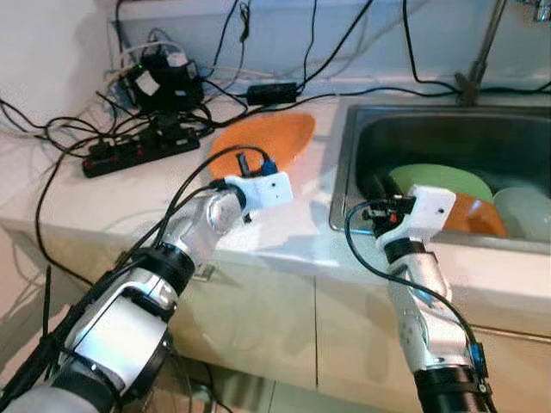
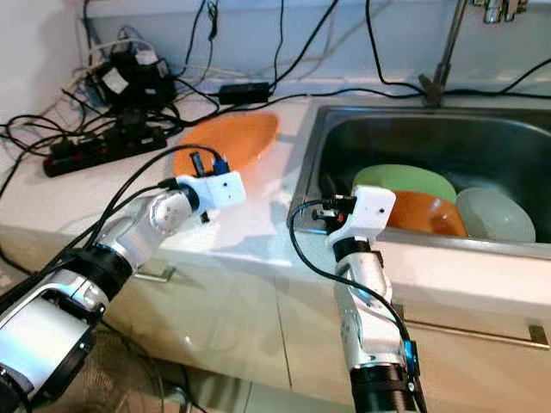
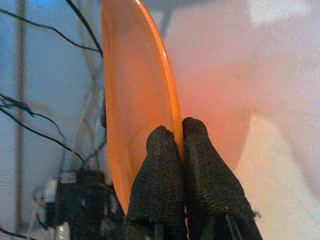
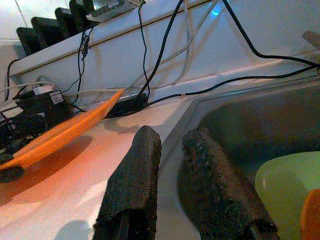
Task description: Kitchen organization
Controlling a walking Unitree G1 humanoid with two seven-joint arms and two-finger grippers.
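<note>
The orange plate is pinched by its rim in the left gripper, tilted above the counter (cables close behind). The right gripper is held slack, empty, at the sink edge. With so thin a grip, the plate could be dropped.

A pale countertop is seen running across the kitchen, backed by a white wall at the left and a grey-blue splashback behind. A steel sink is set into the counter at the right, with a tap stem rising at its back edge. A black power strip and tangled black cables are spread over the left corner. Cream cabinet doors are shown below, under soft, even light.
</note>
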